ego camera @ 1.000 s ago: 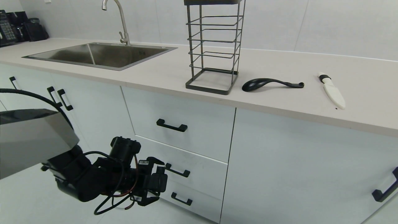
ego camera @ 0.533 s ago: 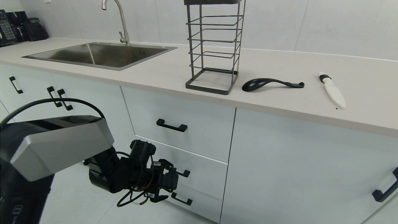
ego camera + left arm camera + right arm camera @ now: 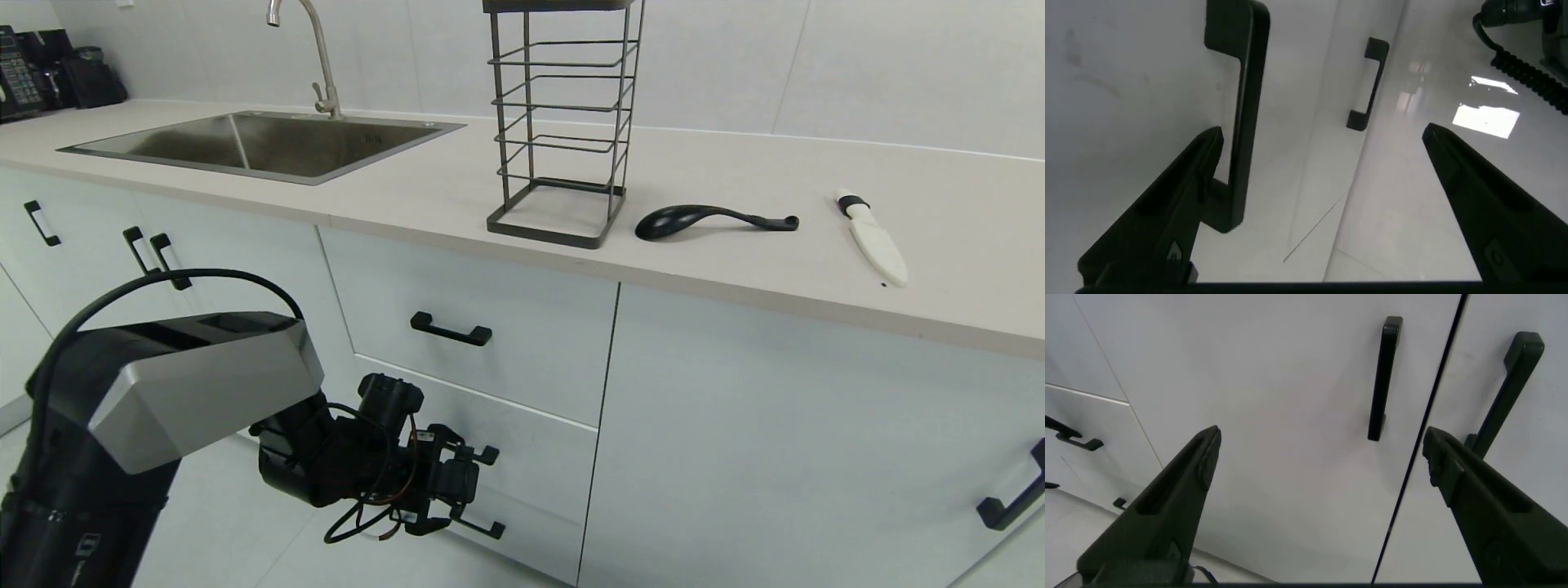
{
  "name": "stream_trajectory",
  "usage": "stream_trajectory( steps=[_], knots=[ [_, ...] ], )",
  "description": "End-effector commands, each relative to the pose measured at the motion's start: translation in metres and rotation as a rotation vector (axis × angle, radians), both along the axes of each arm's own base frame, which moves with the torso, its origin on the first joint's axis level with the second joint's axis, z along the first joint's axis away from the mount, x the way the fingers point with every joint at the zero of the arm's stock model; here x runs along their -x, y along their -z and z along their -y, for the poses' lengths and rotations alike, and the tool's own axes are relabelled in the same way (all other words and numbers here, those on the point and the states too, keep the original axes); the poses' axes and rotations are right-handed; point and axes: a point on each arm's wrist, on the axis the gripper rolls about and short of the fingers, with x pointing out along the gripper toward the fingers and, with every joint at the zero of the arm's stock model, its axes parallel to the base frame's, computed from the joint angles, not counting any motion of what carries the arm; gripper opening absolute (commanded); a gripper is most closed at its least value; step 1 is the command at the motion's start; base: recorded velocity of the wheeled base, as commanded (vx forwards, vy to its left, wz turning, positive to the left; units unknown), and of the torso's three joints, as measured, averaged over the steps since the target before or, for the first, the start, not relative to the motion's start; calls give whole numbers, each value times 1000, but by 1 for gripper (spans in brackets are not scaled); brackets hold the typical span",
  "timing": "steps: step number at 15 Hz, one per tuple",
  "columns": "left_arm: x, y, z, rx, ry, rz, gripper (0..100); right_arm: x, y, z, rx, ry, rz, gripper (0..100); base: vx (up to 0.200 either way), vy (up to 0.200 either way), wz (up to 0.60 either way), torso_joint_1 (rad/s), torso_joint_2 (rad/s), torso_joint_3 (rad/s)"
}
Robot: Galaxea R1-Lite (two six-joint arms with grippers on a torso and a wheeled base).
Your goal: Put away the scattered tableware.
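right claw (image 3: 1321,438) spread wide, facing white cabinet doors (image 3: 1266,408), black handles (image 3: 1382,380)

A black spoon (image 3: 682,219) lies on its side on the beige countertop (image 3: 735,269), just to the right of the base of the tall wire rack (image 3: 545,235) but not touching it. Its deep oval bowl is toward the rack, and its thin curved handle runs off to the right, ending in a small curl. Well apart from it, farther right on the same countertop, a white knife (image 3: 872,239) lies flat and slanted, with a black band near its narrow end toward the wall and its broader rounded end toward the counter's front edge.
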Motion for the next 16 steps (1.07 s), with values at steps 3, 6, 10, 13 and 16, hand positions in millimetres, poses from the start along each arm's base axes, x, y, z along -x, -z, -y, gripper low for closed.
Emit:
stream_trajectory(
  steps=[3,6,10,13,16],
  knots=[
    [22,6,-9,-30,-8,-75,100,0,0,0,0,-1,-1,100,0,0,0,0,0,0],
    [29,2,-14,-33,-16,-83,100,0,0,0,0,-1,0,100,0,0,0,0,0,0],
    [74,-36,-28,-31,-6,-82,100,0,0,0,0,-1,-1,100,0,0,0,0,0,0],
    [139,-85,-49,14,-23,-31,100,0,0,0,0,-1,-1,100,0,0,0,0,0,0],
    [184,-139,-39,220,-24,72,100,0,0,0,0,-1,-1,100,0,0,0,0,0,0]
  ],
)
